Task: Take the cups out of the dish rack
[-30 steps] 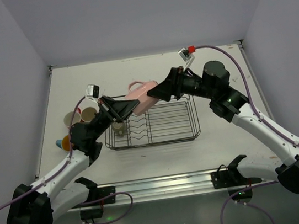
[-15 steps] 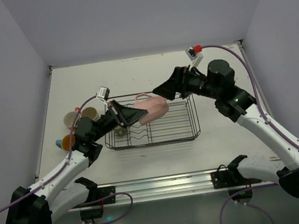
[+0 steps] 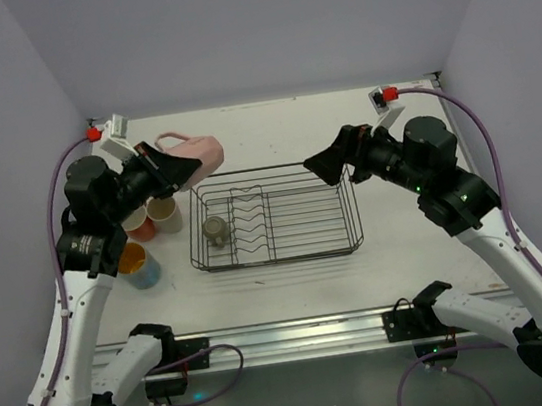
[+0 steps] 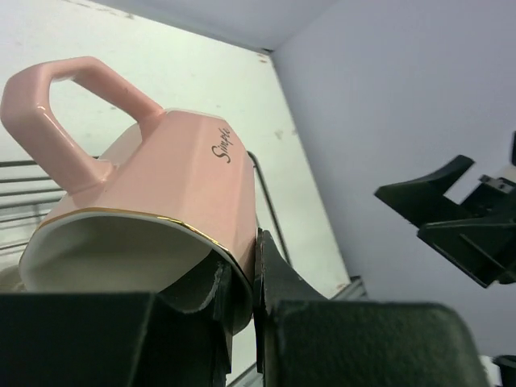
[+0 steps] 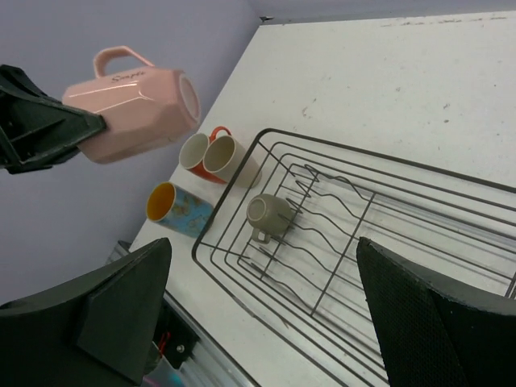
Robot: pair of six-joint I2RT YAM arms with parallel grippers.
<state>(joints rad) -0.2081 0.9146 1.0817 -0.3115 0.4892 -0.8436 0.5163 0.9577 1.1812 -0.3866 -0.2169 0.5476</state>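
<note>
By the dish rack's (image 3: 279, 259) far-left corner, pink mug (image 3: 194, 155) in left hand (image 3: 164, 174)

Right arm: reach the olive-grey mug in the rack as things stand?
Probably yes. The right gripper, open and empty, hovers over the dish rack's right end; the olive-grey mug at the left end is uncovered. Plate dividers stand between, so go over them. The left gripper, holding the pink mug, is clear.

Your rig in a lab test booth.
Plain lilac walls (image 3: 257, 33) close behind and beside the dish rack (image 3: 289, 258); a metal mounting rail (image 3: 299, 332) lies in front of it.
</note>
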